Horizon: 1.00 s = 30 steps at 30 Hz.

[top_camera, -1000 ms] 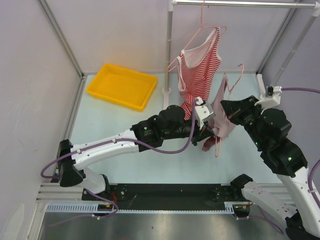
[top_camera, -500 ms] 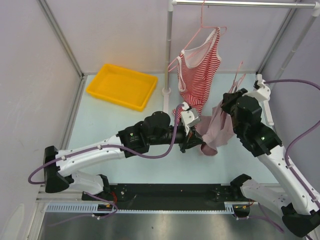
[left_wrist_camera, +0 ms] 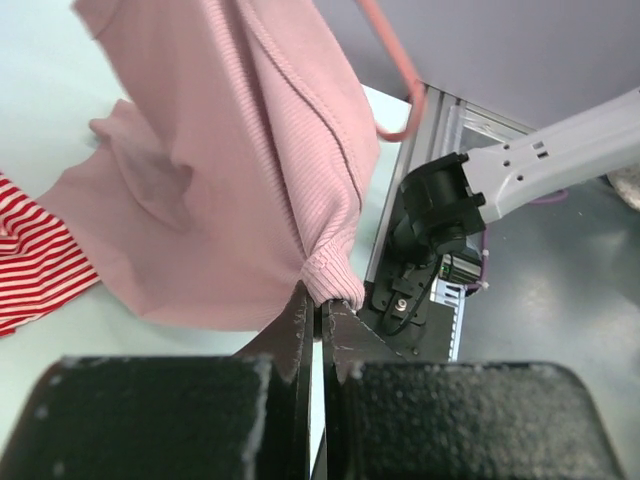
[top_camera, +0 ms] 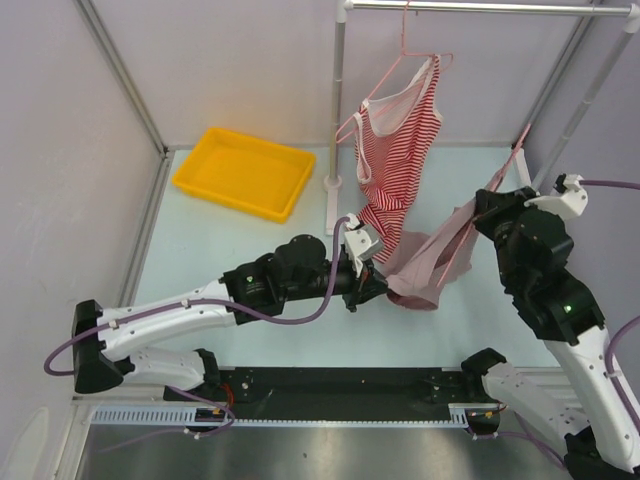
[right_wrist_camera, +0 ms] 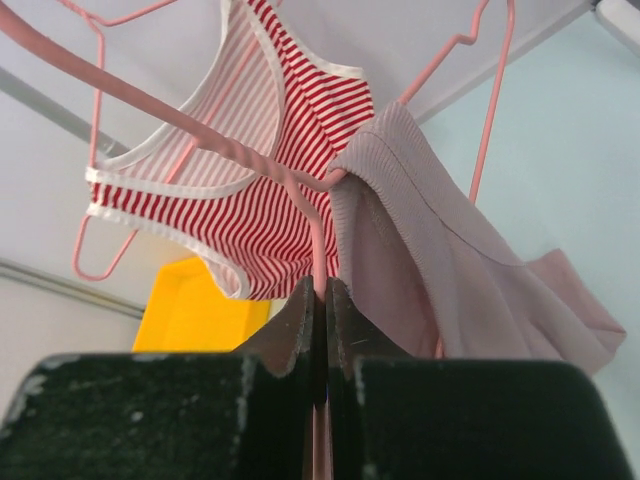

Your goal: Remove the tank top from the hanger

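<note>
Currently L gripper (top_camera: 368, 287) is clamped on the ribbed hem of the pink tank top (top_camera: 432, 262), well above the table (top_camera: 220, 250), approx. mid-scene. L wrist cam shows both fingers (left_wrist_camera: 287, 343) pressed together w/ a fold of hem nipped at the tips. R gripper (top_camera: 488, 207) is higher & to the right, pinched tight on the wire of the pink hanger (top_camera: 512, 158), which tilts up toward the back-right corner. R wrist cam shows that wire running straight down into the closed fingers. The tank top is stretched in the air btw the two grippers: one strap is hooked over the hanger's arm close to the R gripper, and the body sags down-left to the L gripper. Its lower part is bunched; can't tell if it touches the table. So the garment is on the hanger, not off yet. Behind, a red/white striped tank top (top_camera: 400, 150) hangs on a second hanger (top_camera: 405, 45) from the rail (top_camera: 480, 8), its lower edge just beside the pink fabric. Yellow tray (top_camera: 243, 172) sits at back left, well apart from both arms.
</note>
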Each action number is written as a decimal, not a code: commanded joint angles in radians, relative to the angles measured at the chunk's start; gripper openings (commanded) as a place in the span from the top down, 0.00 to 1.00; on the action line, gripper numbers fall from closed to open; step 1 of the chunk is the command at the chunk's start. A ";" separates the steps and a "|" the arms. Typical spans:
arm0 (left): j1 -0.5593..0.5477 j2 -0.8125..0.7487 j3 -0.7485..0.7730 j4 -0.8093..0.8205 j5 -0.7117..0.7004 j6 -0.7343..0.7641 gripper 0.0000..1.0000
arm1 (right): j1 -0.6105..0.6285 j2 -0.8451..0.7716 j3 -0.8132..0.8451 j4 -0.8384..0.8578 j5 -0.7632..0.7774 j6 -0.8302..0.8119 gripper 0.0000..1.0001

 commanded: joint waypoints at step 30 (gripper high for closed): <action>0.321 -0.061 0.108 -0.255 -0.145 -0.100 1.00 | -0.007 -0.242 -0.040 -0.453 -0.924 0.086 1.00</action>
